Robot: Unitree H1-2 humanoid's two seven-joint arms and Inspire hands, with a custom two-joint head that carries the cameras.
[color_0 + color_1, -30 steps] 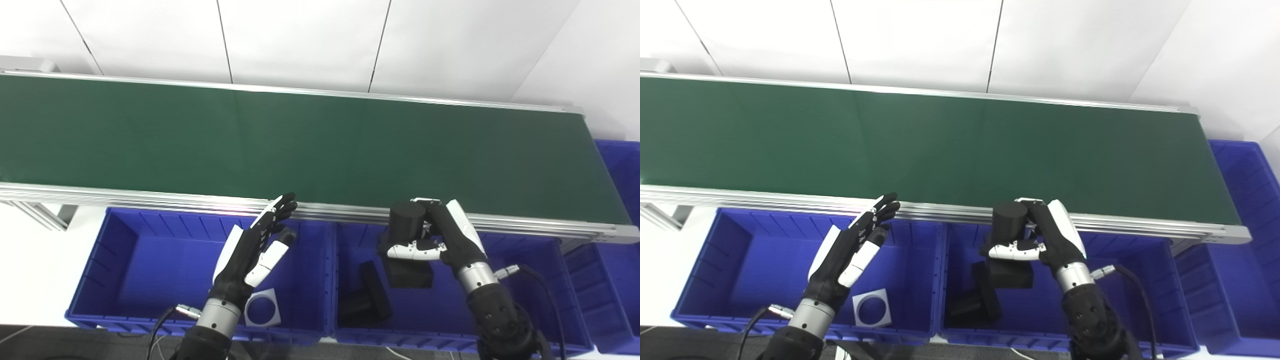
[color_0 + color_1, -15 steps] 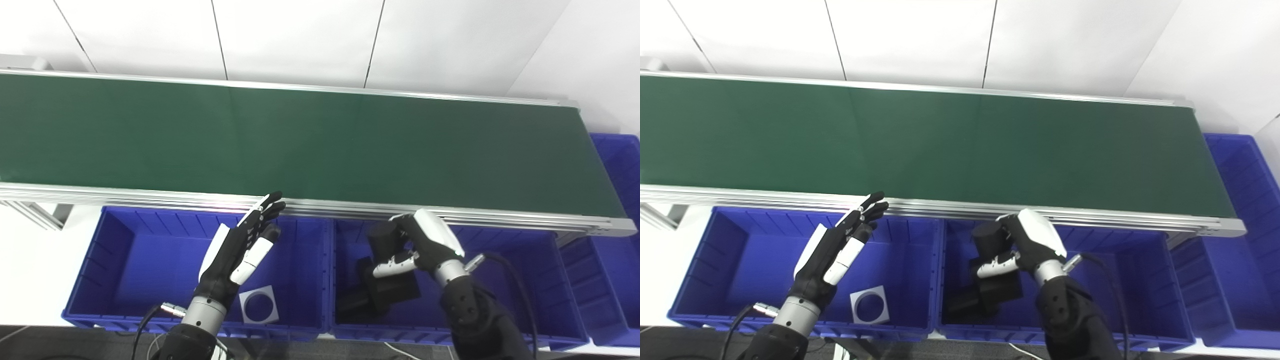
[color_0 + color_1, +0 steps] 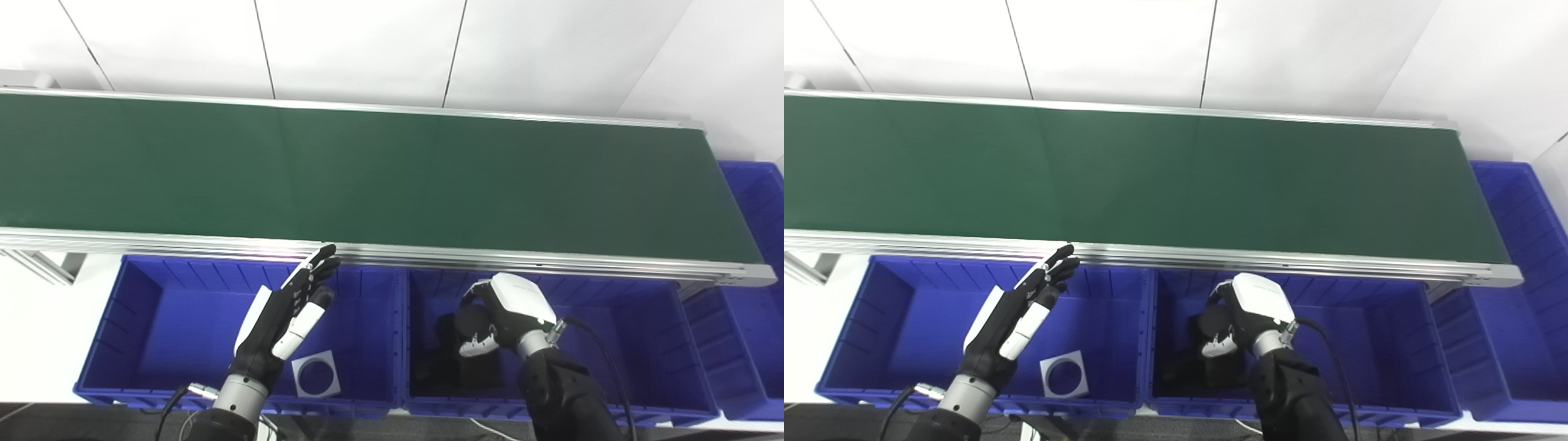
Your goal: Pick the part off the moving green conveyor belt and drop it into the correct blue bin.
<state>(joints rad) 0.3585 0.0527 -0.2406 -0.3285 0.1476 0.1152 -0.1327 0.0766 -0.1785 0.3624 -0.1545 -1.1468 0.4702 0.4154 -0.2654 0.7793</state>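
Note:
My right hand (image 3: 505,310) is low inside the middle blue bin (image 3: 618,343), knuckles up, fingers curled around a black cylinder (image 3: 467,323). The cylinder hangs just above other black parts (image 3: 438,370) on the bin floor; where it ends and they begin is hard to tell. My left hand (image 3: 285,312) is open with straight fingers, raised over the left blue bin (image 3: 165,318) near the conveyor's front rail. The green belt (image 3: 392,171) carries no part.
A white square plate with a round hole (image 3: 316,375) lies in the left bin by my left wrist. Another blue bin (image 3: 756,202) stands past the belt's right end. The belt's aluminium front rail (image 3: 392,252) runs just behind the bins.
My right hand has come down from the front rail into the middle bin with the black cylinder, turning knuckles up. The left hand has sunk slightly. The view has shifted a little.

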